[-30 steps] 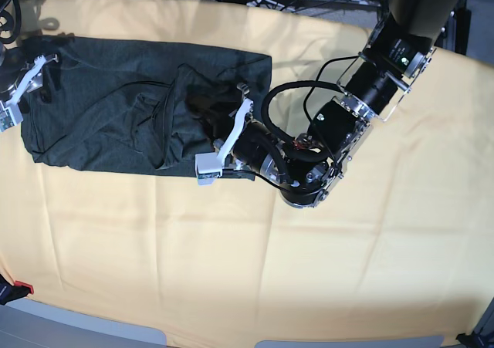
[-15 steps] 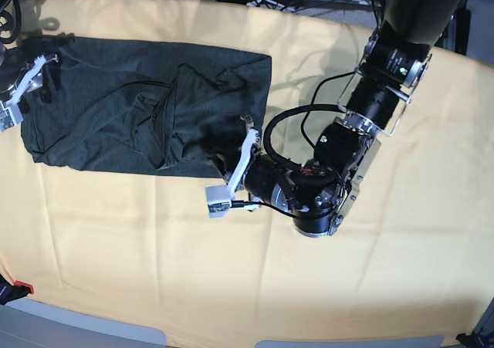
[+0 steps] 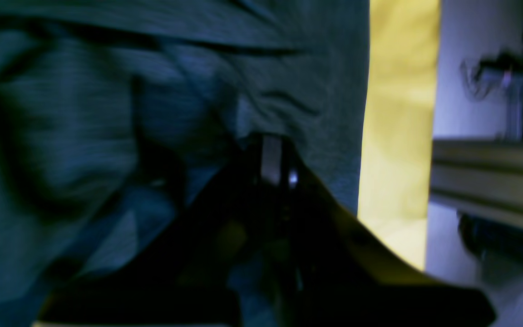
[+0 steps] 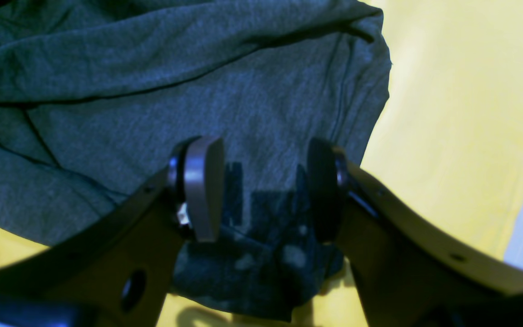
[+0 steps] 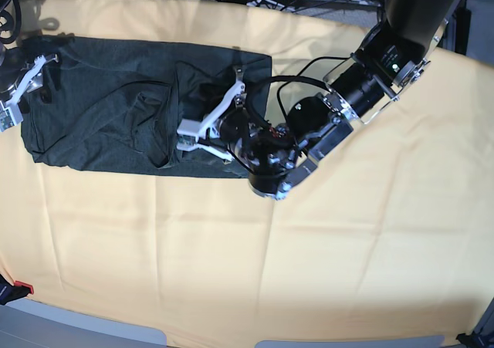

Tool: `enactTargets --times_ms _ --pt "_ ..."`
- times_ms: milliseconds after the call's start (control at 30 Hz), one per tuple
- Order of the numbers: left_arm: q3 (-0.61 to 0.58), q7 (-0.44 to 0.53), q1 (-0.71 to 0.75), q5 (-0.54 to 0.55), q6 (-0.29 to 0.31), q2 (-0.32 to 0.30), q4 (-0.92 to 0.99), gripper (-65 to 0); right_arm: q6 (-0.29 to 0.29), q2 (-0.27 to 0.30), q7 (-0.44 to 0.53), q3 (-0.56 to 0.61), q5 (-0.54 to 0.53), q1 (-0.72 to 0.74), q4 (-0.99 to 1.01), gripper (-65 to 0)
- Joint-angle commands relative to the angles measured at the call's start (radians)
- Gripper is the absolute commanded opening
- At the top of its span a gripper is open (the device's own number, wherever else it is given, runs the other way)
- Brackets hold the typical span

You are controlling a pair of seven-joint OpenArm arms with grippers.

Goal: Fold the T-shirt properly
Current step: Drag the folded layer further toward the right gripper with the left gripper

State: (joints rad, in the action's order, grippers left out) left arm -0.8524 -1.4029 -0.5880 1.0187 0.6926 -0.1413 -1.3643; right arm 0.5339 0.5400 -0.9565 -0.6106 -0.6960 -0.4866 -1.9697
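"What's just changed?"

"The left gripper (image 3: 270,156) has swung back inward over the T-shirt (image 5: 100,93), from near its front edge half a second ago. The right arm and the cloth's outline look the same."

"Has it got hold of anything?"

"Its jaws are together; I can't see any fabric pinched between them. The right gripper (image 4: 266,190) has its jaws apart above the other end."

"So what does that mean for the fold?"

"No new fold from that move, I'd say. The folding part isn't done yet."

"And the shirt itself?"

"Dark green-charcoal, lying in a long, low bundle towards the far left of the desk (image 5: 370,271). A raised ridge crosses the middle, loose creases run to the left, and the right-hand part is squarer. It'll need flattening before it looks proper."
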Motion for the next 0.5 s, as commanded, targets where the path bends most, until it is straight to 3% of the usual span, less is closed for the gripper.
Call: enactTargets --times_ms 0,67,200,333,467 --pt "-0.016 0.007 -0.027 0.013 0.006 0.010 -0.016 -65.0 -0.003 0.020 0.022 -0.012 -0.006 0.002 -0.013 -33.7" --pt "-0.054 0.014 -0.025 0.019 0.006 0.014 -0.016 -65.0 -0.003 0.020 0.022 -0.012 -0.006 0.002 -0.013 -33.7" --pt "-0.077 0.241 -0.011 0.031 0.006 0.015 -0.016 -65.0 -0.003 0.020 0.022 -0.012 -0.006 0.002 -0.013 -33.7" --pt "-0.007 0.251 -0.008 -0.026 0.006 0.040 -0.016 -65.0 -0.003 0.020 0.023 -0.012 -0.006 0.003 -0.013 -33.7" --pt "0.150 0.241 -0.008 -0.014 0.006 0.041 -0.016 -65.0 -0.003 0.020 0.023 -0.012 -0.006 0.002 -0.013 -33.7"
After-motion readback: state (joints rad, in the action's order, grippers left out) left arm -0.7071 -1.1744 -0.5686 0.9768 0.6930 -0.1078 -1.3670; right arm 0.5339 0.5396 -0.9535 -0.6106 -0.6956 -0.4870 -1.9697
